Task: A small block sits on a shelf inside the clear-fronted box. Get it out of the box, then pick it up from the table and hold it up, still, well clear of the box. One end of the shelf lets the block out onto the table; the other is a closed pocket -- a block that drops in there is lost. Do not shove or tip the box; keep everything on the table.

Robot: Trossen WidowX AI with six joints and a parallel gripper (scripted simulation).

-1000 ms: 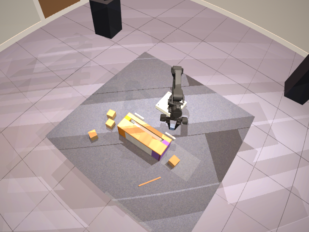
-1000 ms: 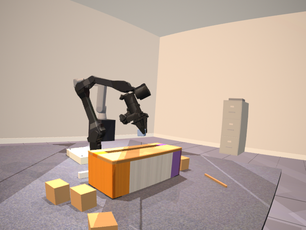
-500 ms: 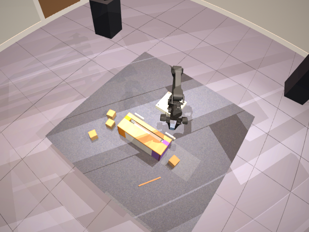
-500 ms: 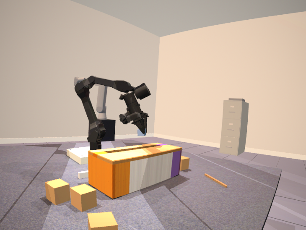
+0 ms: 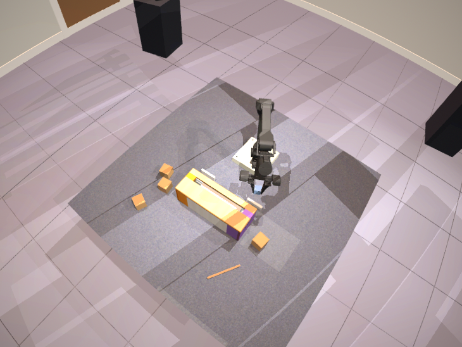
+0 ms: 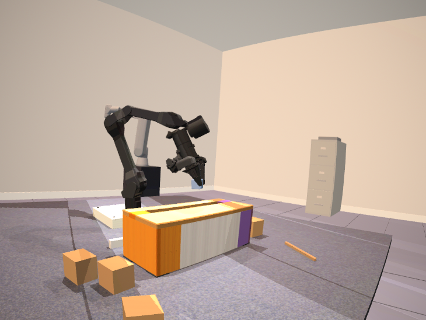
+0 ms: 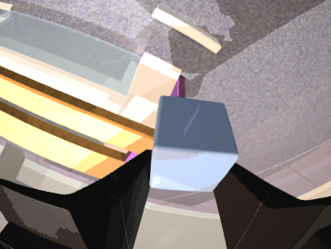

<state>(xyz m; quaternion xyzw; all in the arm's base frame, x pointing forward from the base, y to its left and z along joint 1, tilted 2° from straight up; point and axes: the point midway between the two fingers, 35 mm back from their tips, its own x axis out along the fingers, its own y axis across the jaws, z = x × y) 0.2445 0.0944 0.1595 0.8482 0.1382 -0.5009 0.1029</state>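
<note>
A small light-blue block (image 5: 257,187) (image 6: 196,184) (image 7: 195,143) is held up in the air between the fingertips. My gripper (image 5: 257,191) (image 6: 201,183) is shut on it, and both dark fingers press its sides in the wrist view. In the exterior view the block is above the level of the box top. The long box (image 5: 212,199) (image 6: 209,234) stands upright on the dark mat, with an orange end, a purple end and a slot along its top. In the top view the gripper is beside the box near its purple end, on the robot's side.
An orange cube (image 5: 259,240) (image 6: 257,227) lies past the purple end. Several more, all of them cubes, lie near the orange end. A thin orange stick (image 5: 223,271) (image 6: 300,251) lies beyond the box. A white bar (image 5: 254,202) (image 7: 186,29) lies beside the box.
</note>
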